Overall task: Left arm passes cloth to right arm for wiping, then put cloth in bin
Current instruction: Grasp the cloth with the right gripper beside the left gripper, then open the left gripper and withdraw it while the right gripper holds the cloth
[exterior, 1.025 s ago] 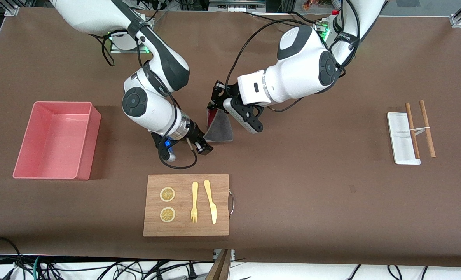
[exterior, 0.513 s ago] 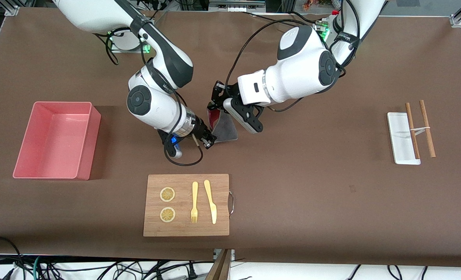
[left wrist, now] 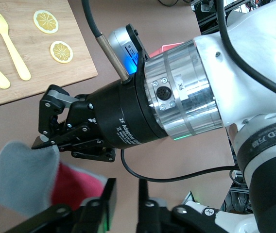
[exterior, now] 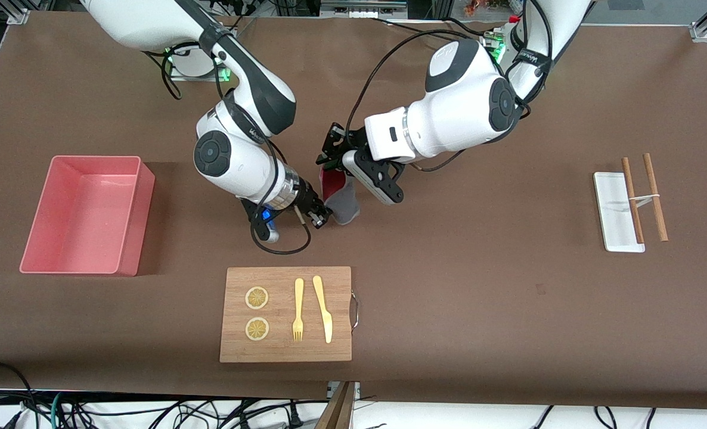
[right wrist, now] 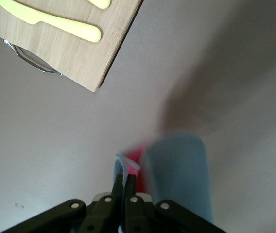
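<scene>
At the table's middle, just above the board (exterior: 286,314) as the front camera sees it, the right gripper (exterior: 319,218) is clenched on the cloth's (exterior: 341,199) lower corner. The cloth hangs between both grippers, its long axis running up from the right jaws to the left gripper (exterior: 337,170), whose jaws look to be loosening, though whether they have released I cannot tell. The bin (exterior: 85,213) waits toward the right arm's end.

right tool (left wrist: 48,141) | black body: "2F Adaptive…", partly legible | silver wrist ring (left wrist: 181,92): "X6"
</scene>
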You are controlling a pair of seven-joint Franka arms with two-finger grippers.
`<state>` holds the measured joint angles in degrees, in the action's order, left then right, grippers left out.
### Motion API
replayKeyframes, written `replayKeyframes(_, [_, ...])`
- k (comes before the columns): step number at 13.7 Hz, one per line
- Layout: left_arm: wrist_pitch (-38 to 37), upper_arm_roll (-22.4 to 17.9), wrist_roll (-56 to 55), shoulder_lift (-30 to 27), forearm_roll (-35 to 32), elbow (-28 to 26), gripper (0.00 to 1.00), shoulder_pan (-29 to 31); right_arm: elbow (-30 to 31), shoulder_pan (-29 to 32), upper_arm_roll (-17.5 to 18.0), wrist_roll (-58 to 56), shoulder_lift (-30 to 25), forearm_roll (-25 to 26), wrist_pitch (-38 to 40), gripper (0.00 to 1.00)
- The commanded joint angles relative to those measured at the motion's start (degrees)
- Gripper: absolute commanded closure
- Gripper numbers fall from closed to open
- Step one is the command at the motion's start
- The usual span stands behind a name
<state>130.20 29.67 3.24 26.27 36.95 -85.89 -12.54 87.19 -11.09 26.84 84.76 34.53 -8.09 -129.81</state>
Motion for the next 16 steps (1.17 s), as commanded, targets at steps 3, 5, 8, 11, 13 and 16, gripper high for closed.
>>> replayKeyframes(3, [-0.21,-0.50,0.28,-0.43,0.67,1.16,0.00,-0.03,-0.18,0.54,0.67,-1.35,-0.78,-0.79,3.58,1.00])
replayKeyframes(5, [-0.91,-0.85,0.19,-1.74,0.50,0.99,0.00,0.32,-0.18,0.54,0.85,-1.44,-1.48,-0.79,7.19,1.00])
replayKeyframes(8, [-6.16,-0.85,0.19,-3.50,-3.44,0.90,0.00,4.17,-0.18,0.72,1.63,-1.53,-1.92,-0.79,11.85,1.00])
replayKeyframes(11, [-14.77,-0.85,0.19,-5.26,-11.86,0.72,0.00,8.04,-0.27,0.89,2.34,-2.31,-2.71,-0.88,16.50,1.00])
replayKeyframes(13, [-21.62,-0.85,0.28,-6.93,-17.50,0.63,0.00,11.03,-0.27,0.89,2.95,-4.77,-3.15,-1.06,22.20,1.00])
replayKeyframes(16, [-30.59,-0.85,0.28,-10.09,-27.77,0.72,0.00,13.76,0.69,1.16,2.70,-7.83,-2.46,-0.27,24.26,1.00])
